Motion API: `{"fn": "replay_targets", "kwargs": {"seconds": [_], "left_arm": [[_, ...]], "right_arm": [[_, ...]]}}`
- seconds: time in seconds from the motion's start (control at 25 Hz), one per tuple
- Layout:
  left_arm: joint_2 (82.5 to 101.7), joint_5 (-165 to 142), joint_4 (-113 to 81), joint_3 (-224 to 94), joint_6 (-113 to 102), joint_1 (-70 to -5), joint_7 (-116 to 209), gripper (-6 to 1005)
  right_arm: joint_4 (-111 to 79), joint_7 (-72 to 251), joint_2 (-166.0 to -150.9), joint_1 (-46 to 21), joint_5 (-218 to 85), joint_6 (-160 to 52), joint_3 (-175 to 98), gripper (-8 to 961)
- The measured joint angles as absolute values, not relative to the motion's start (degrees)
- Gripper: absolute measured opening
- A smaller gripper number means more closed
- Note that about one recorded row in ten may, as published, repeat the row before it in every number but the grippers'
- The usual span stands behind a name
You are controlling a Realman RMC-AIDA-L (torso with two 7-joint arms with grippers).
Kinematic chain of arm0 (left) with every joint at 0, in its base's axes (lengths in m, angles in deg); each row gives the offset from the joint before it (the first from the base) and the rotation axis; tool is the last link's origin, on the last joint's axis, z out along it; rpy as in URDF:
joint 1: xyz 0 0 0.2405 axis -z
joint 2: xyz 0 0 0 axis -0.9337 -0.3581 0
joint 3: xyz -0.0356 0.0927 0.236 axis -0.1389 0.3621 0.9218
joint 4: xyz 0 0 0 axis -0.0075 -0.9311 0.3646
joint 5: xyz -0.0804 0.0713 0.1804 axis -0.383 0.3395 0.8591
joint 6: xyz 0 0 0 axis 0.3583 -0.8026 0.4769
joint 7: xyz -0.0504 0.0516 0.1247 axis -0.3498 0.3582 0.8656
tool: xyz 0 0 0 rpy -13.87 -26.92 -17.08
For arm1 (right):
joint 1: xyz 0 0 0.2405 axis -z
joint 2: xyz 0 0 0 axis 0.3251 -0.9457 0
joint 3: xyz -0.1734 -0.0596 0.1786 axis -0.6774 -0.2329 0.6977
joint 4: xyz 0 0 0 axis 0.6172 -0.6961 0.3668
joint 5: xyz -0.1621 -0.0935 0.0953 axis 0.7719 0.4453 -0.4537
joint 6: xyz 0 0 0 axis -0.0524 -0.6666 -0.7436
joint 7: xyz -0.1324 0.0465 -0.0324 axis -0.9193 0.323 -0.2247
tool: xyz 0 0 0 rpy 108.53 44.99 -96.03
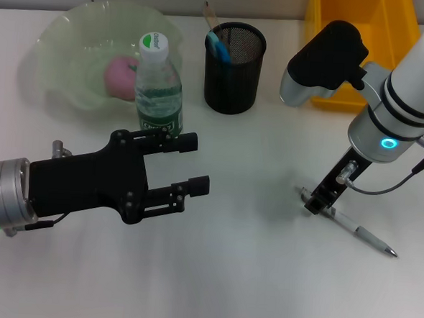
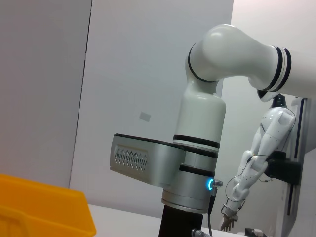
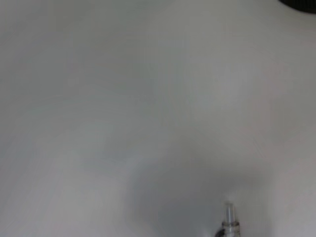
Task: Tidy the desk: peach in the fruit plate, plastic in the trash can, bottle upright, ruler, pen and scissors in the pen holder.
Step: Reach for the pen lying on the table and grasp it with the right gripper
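One pen [image 1: 355, 228] lies flat on the white desk [image 1: 248, 276], right gripper [image 1: 314, 203] down at its far end; whether its fingers grip cannot be told. Left gripper [image 1: 186, 163] hovers with fingers spread, empty, near the upright bottle [image 1: 158, 84]. Peach [image 1: 120, 76] sits in fruit plate [image 1: 61, 42]; pen holder [image 1: 234, 68] stands beside.

The head camera looks forward and down from above onto the white tabletop [image 1: 248, 276], taking in both arms at middle range. The left wrist camera faces level across the scene, away from its own fingers, toward the right arm [image 2: 202, 148] close by, with a yellow bin [image 2: 44, 207] low in its frame; the head view shares both. The right wrist camera hangs very near the tabletop, looking straight down, with only the pen's clicker end and a bit of the pen holder at its edges.
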State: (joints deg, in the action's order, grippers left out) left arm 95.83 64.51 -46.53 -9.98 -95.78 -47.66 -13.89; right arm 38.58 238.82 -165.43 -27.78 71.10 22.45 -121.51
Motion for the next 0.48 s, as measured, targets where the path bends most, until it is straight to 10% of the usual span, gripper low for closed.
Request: {"fn": "replay_targets", "kwargs": {"seconds": [0.48], "left_arm": [[95.89, 64.51, -46.53, -9.98, -95.68, -47.66, -13.89, 631]], "right_arm": [[37.91, 238.82, -165.47, -27.93, 71.1, 22.46, -122.29, 375]]}}
